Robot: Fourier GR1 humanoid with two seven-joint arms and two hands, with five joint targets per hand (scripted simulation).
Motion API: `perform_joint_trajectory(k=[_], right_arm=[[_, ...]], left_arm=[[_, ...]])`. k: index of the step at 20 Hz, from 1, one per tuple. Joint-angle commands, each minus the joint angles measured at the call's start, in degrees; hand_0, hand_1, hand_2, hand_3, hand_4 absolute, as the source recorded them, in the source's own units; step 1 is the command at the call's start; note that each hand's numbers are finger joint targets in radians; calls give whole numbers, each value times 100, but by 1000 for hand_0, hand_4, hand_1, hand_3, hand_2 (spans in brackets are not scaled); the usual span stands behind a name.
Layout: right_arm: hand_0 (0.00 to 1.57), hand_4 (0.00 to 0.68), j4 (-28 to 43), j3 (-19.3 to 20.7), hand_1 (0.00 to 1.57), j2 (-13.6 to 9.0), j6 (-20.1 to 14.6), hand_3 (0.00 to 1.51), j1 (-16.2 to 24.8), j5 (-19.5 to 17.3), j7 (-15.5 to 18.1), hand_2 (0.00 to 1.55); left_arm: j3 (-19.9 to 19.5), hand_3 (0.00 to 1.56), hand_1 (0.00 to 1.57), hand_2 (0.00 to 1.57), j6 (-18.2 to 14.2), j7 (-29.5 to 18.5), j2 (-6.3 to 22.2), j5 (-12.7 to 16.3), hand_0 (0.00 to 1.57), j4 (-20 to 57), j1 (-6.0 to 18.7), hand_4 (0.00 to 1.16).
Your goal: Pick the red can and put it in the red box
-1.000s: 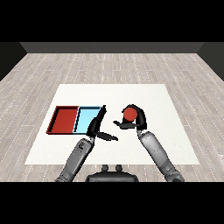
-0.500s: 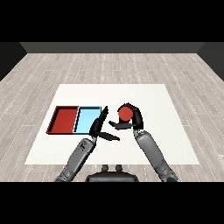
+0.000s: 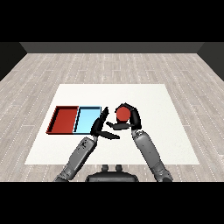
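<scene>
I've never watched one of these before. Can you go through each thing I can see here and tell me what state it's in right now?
Red can: held off to the right of the trays, in neither.
Right hand: curled round the red can.
Left hand: open, fingers straight, holding nothing.
Red tray: nothing in it.
Light blue tray: nothing in it, beside the red tray.
White table: carries both trays.

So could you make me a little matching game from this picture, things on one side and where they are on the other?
Things:
1. red can
2. red tray
3. light blue tray
4. left hand

Places or states:
A. furthest left on the table
B. held in the right hand
C. open, beside the blue tray's right edge
D. between the red tray and the hands

Pairs: 1-B, 2-A, 3-D, 4-C
</scene>
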State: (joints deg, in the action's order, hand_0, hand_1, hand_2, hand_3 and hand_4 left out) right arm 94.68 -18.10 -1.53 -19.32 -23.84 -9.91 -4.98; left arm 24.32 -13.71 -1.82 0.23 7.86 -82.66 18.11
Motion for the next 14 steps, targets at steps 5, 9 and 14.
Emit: perform_joint_trajectory(k=[5, 9, 14], right_arm=[[1476, 561, -23, -462, 1476, 150, -376, 1369, -185, -70, -58, 1441], [1475, 553, -94, -728, 1475, 152, -559, 1371, -140, 55, -51, 1433], [1458, 539, 199, -580, 1458, 153, -300, 1369, -31, 82, -183, 1426]], left_arm=[[129, 0, 0, 0, -181, -61, -22, 103, 0, 1, -15, 0], [-37, 0, 0, 0, 141, 164, -23, -31, 0, -317, -229, 0], [-266, 0, 0, 0, 203, -248, -23, 528, 0, 635, 597, 0]])
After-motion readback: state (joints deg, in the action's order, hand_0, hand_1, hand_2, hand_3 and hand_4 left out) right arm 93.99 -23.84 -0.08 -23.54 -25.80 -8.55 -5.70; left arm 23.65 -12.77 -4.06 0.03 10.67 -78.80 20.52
